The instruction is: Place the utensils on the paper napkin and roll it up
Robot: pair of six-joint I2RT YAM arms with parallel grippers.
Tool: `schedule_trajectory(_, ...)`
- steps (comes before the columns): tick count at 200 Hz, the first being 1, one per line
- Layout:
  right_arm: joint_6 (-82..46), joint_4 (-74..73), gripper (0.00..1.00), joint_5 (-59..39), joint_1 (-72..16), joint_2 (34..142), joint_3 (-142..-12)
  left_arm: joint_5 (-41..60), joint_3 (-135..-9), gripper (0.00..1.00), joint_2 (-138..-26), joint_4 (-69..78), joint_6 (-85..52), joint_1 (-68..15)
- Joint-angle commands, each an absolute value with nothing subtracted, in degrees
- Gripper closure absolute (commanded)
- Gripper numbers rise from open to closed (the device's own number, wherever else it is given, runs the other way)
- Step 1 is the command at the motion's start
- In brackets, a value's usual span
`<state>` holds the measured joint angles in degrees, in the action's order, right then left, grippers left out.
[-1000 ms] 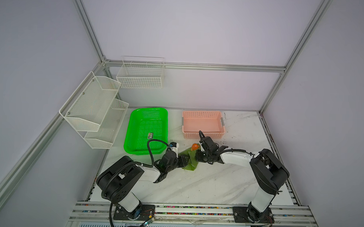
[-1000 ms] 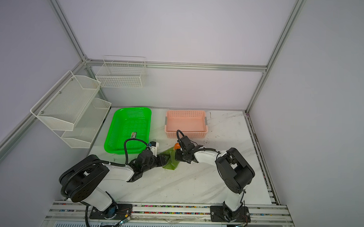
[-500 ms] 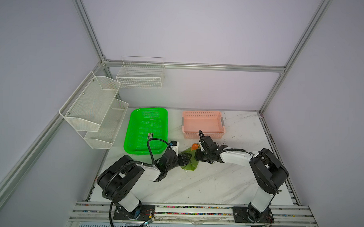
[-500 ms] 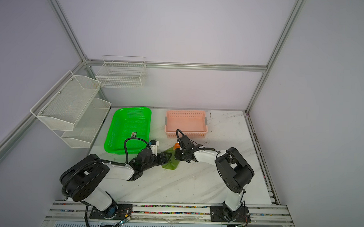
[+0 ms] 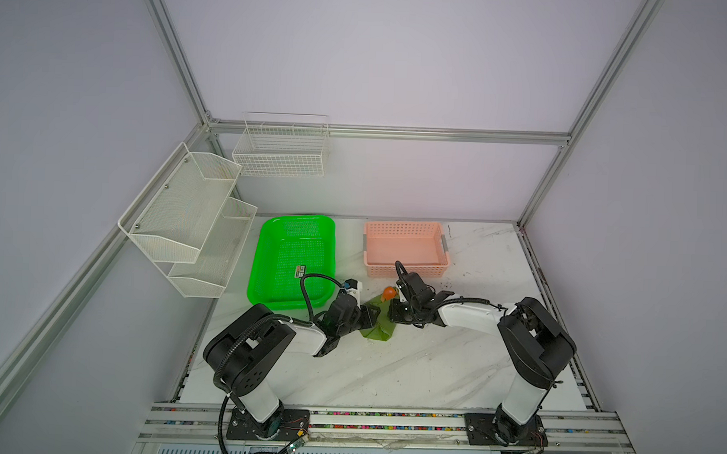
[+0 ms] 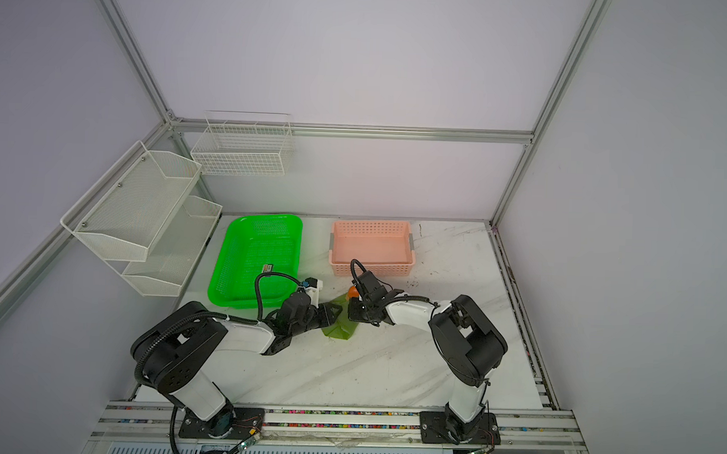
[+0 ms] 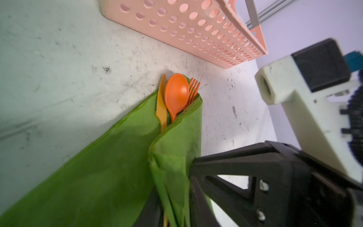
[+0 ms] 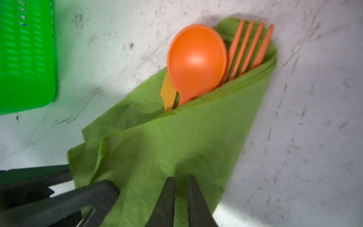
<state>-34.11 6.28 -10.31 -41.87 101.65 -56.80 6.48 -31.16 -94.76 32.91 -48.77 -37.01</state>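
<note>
Jaws of our right gripper (image 8: pixel 180 179) are squeezed almost shut, and we see a thin strip of the napkin (image 8: pixel 176 137) pinched between them; jaws of our left gripper (image 5: pixel 371 315) look closed on a folded edge of the napkin too, though black parts hide some of that grip. We see the two grippers facing each other, low on the table (image 5: pixel 390 370), with the napkin between them. The napkin lies on the table in front of the gap between the tray (image 5: pixel 294 250) and the basket (image 5: pixel 406 271), touching neither. One side of it is folded over the cutlery like a pocket; the other side lies spread flat. We see the spoon (image 8: pixel 196 59), the fork (image 8: pixel 247 49) and the knife (image 8: pixel 169 94) poking out of the napkin's far end, toward the basket. The spoon sits in the middle, bowl up, partly over the other two; the fork is on one side of it and the knife on the other. Their handles are hidden inside the fold.
</note>
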Motion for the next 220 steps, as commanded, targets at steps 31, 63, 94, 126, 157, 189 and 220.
schedule_trajectory(31, -33.66, 8.15, 0.83, -9.32, -42.36, 100.82, -58.25, 4.27, -36.9, 0.97, -94.73, 28.28, -45.38, -36.23)
schedule_trajectory(63, -33.58, 8.68, 0.82, -9.07, -42.45, 100.17, -58.73, 2.4, -36.87, 1.0, -94.39, 25.85, -44.99, -36.12)
schedule_trajectory(94, -33.57, 11.47, 0.7, -7.21, -42.56, 97.48, -60.77, 1.93, -35.89, 1.0, -94.39, 26.56, -45.08, -36.04)
schedule_trajectory(126, -33.87, 16.13, 0.57, -2.89, -42.54, 96.14, -64.51, 1.89, -35.0, 1.0, -94.93, 28.21, -45.49, -35.93)
schedule_trajectory(157, -35.97, 21.32, 0.4, 0.39, -42.63, 97.87, -68.5, 1.68, -33.96, 1.0, -95.12, 28.95, -45.35, -35.51)
schedule_trajectory(189, -37.47, 24.26, 0.38, 1.98, -43.13, 100.28, -70.64, 0.67, -32.29, 1.0, -94.49, 30.01, -45.27, -35.33)
schedule_trajectory(220, -38.4, 25.13, 0.44, 2.53, -43.96, 103.66, -72.06, 0.45, -31.14, 1.0, -94.84, 31.15, -45.26, -35.17)
